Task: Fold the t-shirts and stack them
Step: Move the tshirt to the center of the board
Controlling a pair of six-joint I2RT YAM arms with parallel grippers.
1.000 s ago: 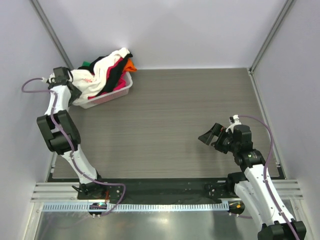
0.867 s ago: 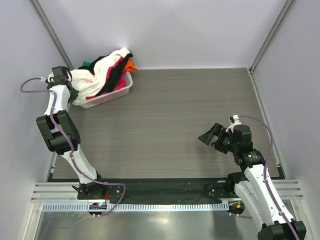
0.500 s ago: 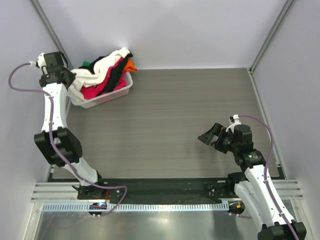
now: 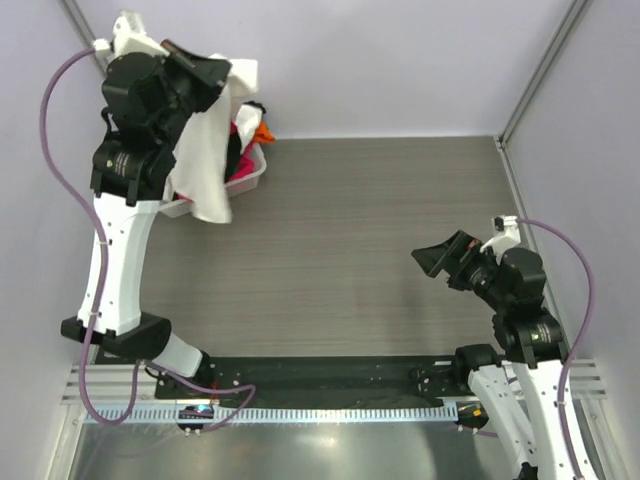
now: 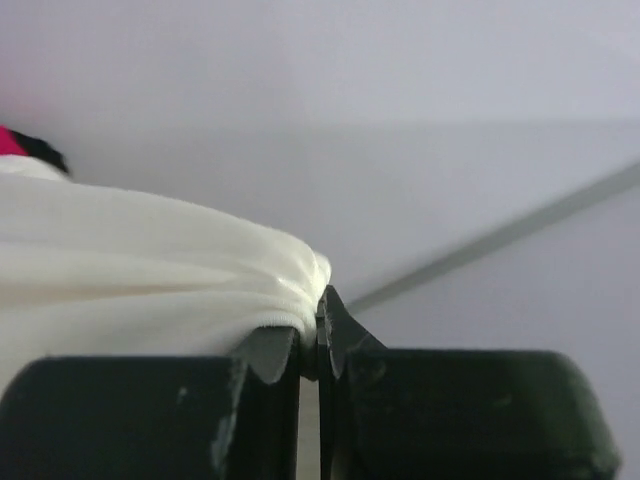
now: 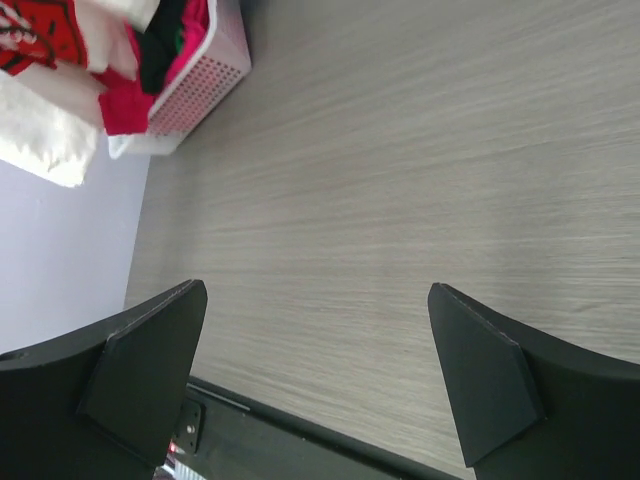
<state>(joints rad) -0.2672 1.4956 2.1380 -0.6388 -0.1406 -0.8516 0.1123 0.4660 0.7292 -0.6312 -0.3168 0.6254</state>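
Observation:
My left gripper (image 4: pixel 222 72) is raised high at the back left, shut on a bunched fold of the white t-shirt (image 4: pixel 205 165). The shirt hangs down from it in front of the bin. In the left wrist view the jaws (image 5: pixel 318 330) pinch the white t-shirt (image 5: pixel 130 260) between them. More t-shirts lie heaped in the bin: pink (image 4: pixel 243 140), orange (image 4: pixel 263 130) and black. My right gripper (image 4: pixel 440 262) hovers open over the right of the table, nothing between its fingers (image 6: pixel 320 360). The right wrist view shows the white t-shirt's red print (image 6: pixel 35 30).
The small white plastic bin (image 4: pixel 250 172) stands at the table's back left corner, seen too in the right wrist view as a perforated bin (image 6: pixel 205 85). Grey walls and metal frame posts (image 4: pixel 535 70) enclose the wooden table (image 4: pixel 380 220).
The left gripper shut on the white t-shirt at the bin, and its arm rose high, drawing the shirt up out of the heap. The right arm shifted slightly to the right.

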